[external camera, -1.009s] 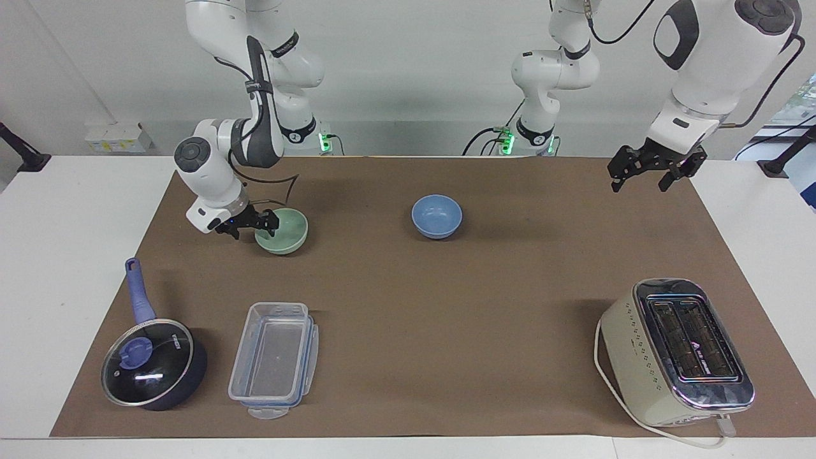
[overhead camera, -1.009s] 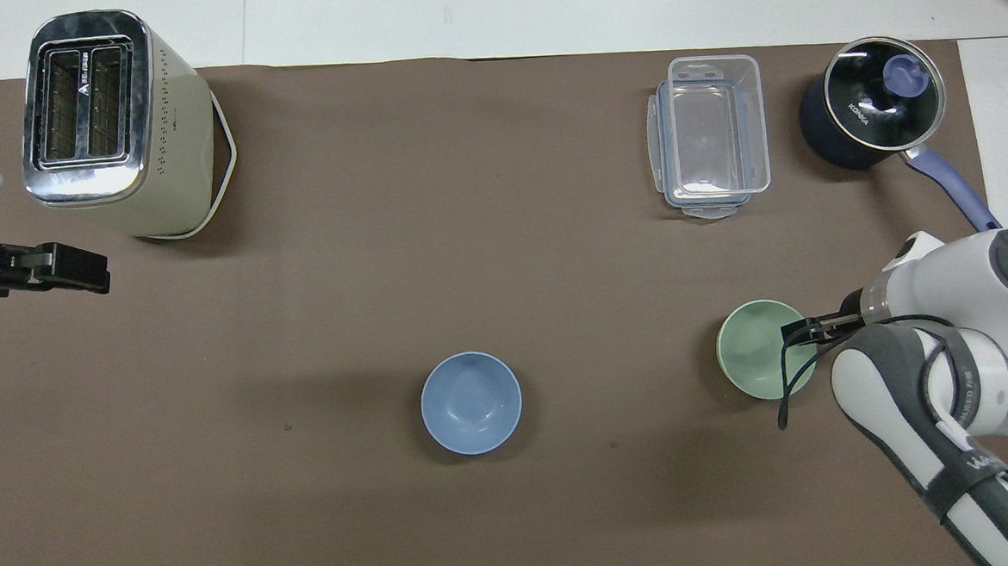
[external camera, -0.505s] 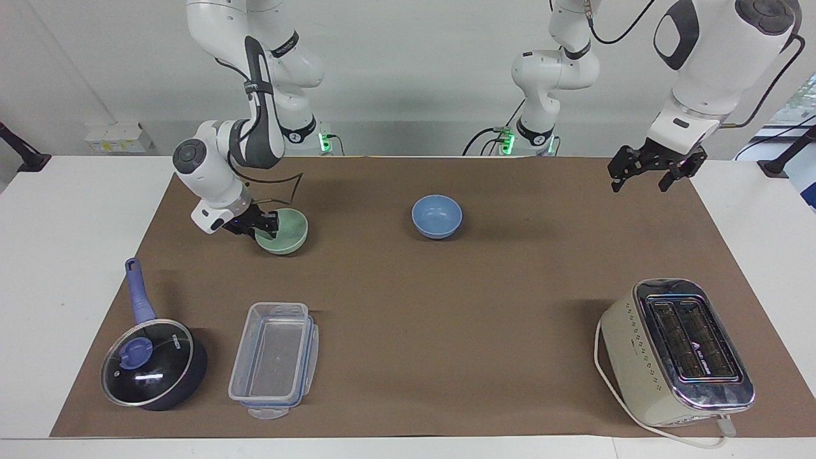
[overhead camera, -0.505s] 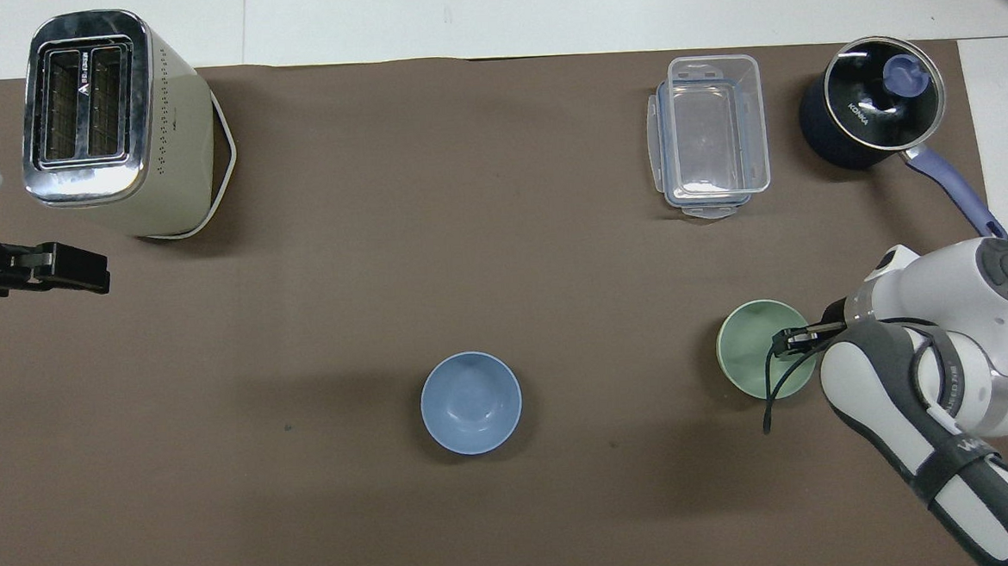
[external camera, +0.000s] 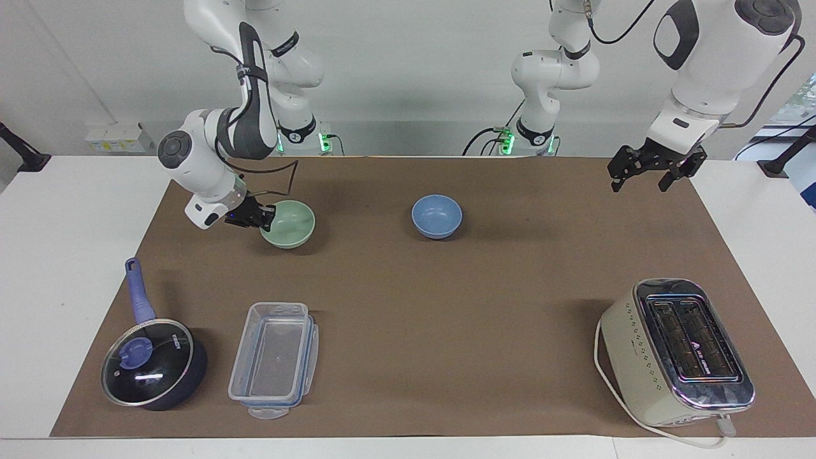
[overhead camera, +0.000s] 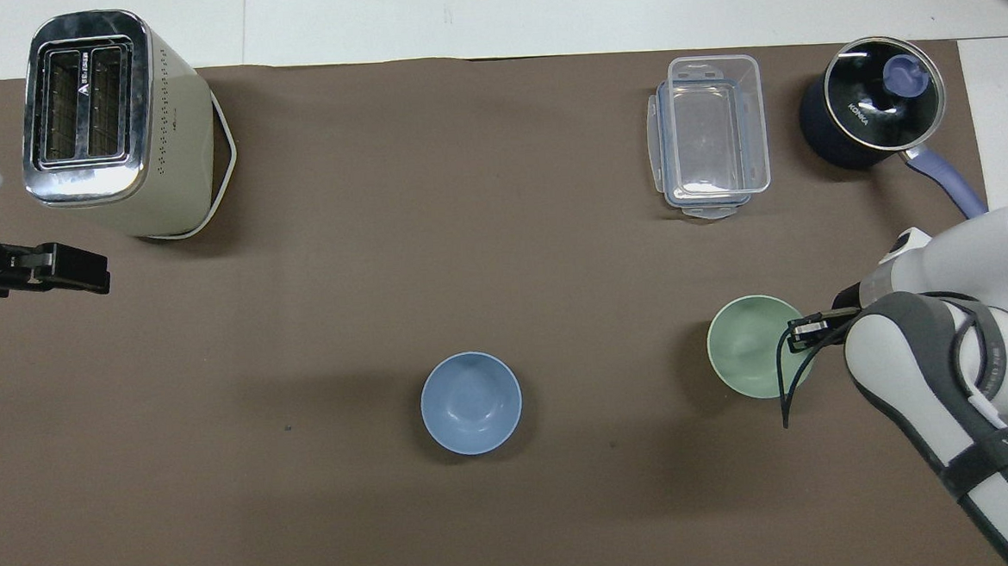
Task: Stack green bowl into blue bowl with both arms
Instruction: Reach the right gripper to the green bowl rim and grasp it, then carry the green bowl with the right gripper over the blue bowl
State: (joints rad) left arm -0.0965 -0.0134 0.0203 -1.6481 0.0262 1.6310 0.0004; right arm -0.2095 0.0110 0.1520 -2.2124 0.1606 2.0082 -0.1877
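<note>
The right gripper is clamping the rim of the green bowl on the side toward the right arm's end of the table, one finger inside the bowl and one outside. The bowl is hanging lifted just off the brown mat, its shadow showing on the mat beneath it. In the overhead view the same gripper is biting the edge of the green bowl, with the right arm coming in from the lower corner.

The blue bowl is sitting upright on the mat, well apart from the green bowl, toward the middle of the table and about as near to the robots.

The left gripper is hovering in the air over the mat's edge at the left arm's end of the table, its fingers spread apart and holding nothing; that arm is waiting.

Farther from the robots, a toaster is standing at the left arm's end, while a clear plastic container and a lidded dark pan with a blue handle are lying side by side at the right arm's end.
</note>
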